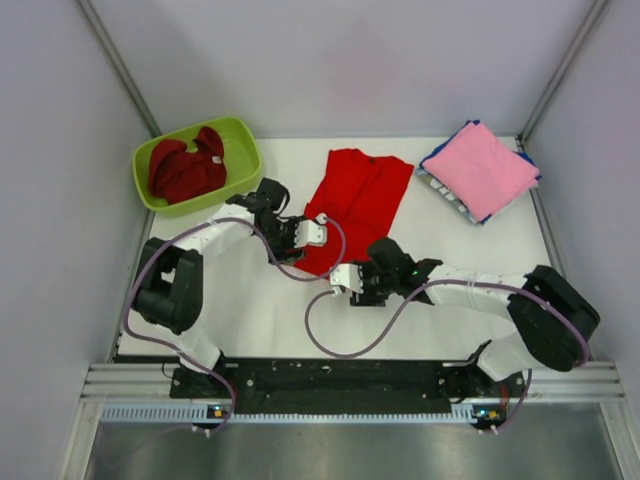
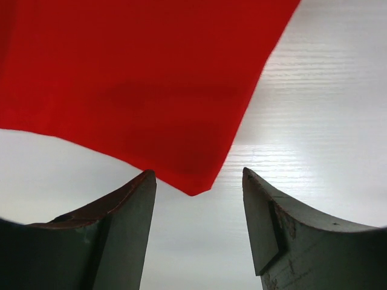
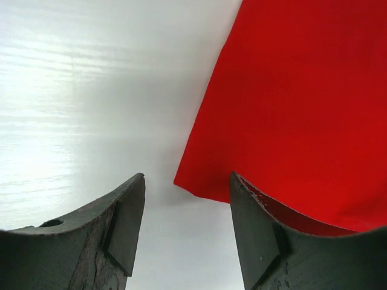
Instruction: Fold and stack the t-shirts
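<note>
left end effector (image 1: 313, 232) released at eight o'clock of the bright red t-shirt (image 1: 362, 190), right end effector (image 1: 343, 279) closing at six o'clock; shirt flat on counter (image 1: 250, 310).

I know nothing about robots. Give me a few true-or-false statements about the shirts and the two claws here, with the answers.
1. The bright red t-shirt lies on the table. True.
2. The left gripper is clamped on that shirt's corner. False: its jaws stand apart and the corner lies loose between them.
3. The green tub holds a dark red shirt. True.
4. The topmost shirt at the far right is blue. False: the pink shirt lies on top there.
5. The right gripper is open. True.
</note>
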Action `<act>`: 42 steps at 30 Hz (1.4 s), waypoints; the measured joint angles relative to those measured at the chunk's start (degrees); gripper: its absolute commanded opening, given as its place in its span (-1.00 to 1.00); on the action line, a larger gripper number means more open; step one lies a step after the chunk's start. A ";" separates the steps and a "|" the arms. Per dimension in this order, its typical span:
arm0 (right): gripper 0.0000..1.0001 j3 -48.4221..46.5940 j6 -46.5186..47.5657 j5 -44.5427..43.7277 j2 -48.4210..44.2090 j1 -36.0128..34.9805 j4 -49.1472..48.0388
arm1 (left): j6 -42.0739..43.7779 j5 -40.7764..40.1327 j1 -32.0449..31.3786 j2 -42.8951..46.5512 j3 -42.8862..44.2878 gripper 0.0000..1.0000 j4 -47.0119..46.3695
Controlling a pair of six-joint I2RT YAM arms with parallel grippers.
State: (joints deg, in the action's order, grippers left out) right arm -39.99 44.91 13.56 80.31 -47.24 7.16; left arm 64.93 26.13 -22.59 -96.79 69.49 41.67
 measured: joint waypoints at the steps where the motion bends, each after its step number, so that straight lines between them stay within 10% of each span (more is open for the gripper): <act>1: 0.13 -0.22 0.35 -0.85 1.77 -0.35 0.59 | 1.11 -0.20 0.00 -0.42 -1.27 0.28 -0.22; 8: -0.06 -2.16 1.22 -4.87 7.10 -0.72 0.33 | 4.07 -2.62 -1.46 -2.29 -4.92 0.31 -3.13; 13: -0.82 -2.51 1.60 -5.95 8.07 -0.92 0.20 | 4.46 -4.83 -1.99 -4.55 -5.55 0.14 -5.14; 18: -1.00 -2.69 1.42 -7.04 8.39 -0.98 1.03 | 4.85 -6.19 -2.10 -4.61 -6.40 -1.00 -5.73; 27: -1.00 -3.21 -2.14 -5.14 0.00 -1.29 8.68 | -1.55 -8.11 -3.41 1.49 -8.44 -1.00 -3.48; 42: -1.00 -10.34 -11.61 3.69 -31.28 -2.43 27.10 | -15.98 -5.75 -9.66 22.97 6.91 -1.00 25.62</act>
State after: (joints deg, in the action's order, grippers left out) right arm -50.33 33.30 17.26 49.04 -49.67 34.26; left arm 48.95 20.38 -32.25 -73.82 76.40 67.29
